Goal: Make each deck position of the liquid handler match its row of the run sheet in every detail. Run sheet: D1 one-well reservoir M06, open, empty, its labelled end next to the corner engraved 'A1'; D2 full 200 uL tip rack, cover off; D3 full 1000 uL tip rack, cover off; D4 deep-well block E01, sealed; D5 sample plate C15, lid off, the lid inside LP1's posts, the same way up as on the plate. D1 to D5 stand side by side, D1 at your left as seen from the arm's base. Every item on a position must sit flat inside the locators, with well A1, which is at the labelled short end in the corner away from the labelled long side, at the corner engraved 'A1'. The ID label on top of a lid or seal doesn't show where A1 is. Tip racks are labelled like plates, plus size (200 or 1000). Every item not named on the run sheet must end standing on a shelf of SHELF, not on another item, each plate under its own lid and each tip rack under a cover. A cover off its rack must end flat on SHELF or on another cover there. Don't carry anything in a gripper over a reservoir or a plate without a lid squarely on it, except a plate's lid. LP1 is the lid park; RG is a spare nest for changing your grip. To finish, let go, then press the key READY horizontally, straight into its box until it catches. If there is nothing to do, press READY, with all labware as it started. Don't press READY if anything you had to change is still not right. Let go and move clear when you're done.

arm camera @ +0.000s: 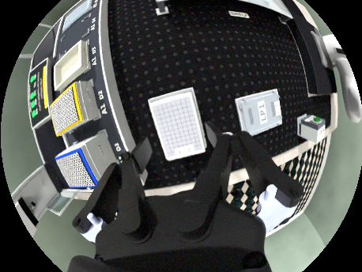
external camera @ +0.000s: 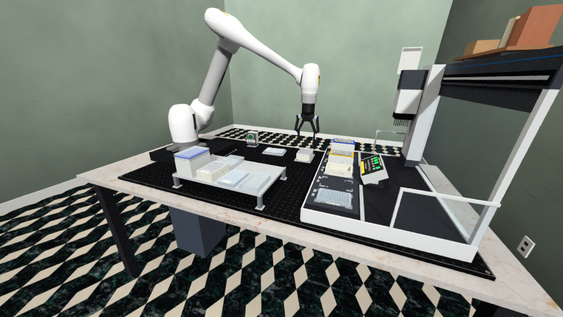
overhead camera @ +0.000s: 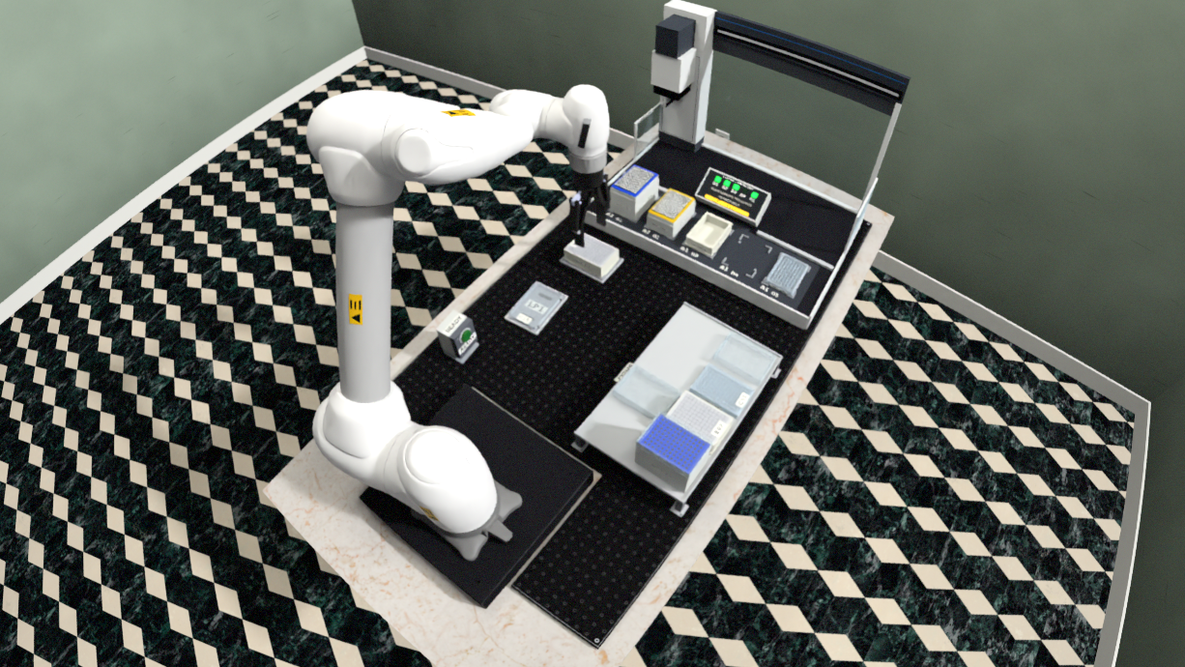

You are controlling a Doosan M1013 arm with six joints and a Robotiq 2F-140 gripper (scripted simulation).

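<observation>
My gripper (overhead camera: 580, 221) is open and empty. It hangs a little above a white, grid-topped block (overhead camera: 591, 258) that stands in a nest on the black board in front of the deck. In the wrist view the block (arm camera: 176, 123) lies just beyond my fingertips. On the deck stand, in a row, a blue-rimmed tip rack (overhead camera: 634, 190), a yellow-rimmed tip rack (overhead camera: 671, 211), an open white reservoir (overhead camera: 707, 234), an empty position (overhead camera: 750, 256) and a clear plate (overhead camera: 786, 273). A flat lid lies on the LP1 park (overhead camera: 536, 307).
The READY key box (overhead camera: 458, 336) stands near the arm's column. The SHELF (overhead camera: 679, 389) holds a blue-covered rack (overhead camera: 673, 443), a white plate (overhead camera: 698, 414) and several clear flat items. The liquid handler's gantry and pipetting head (overhead camera: 676, 60) rise behind the deck.
</observation>
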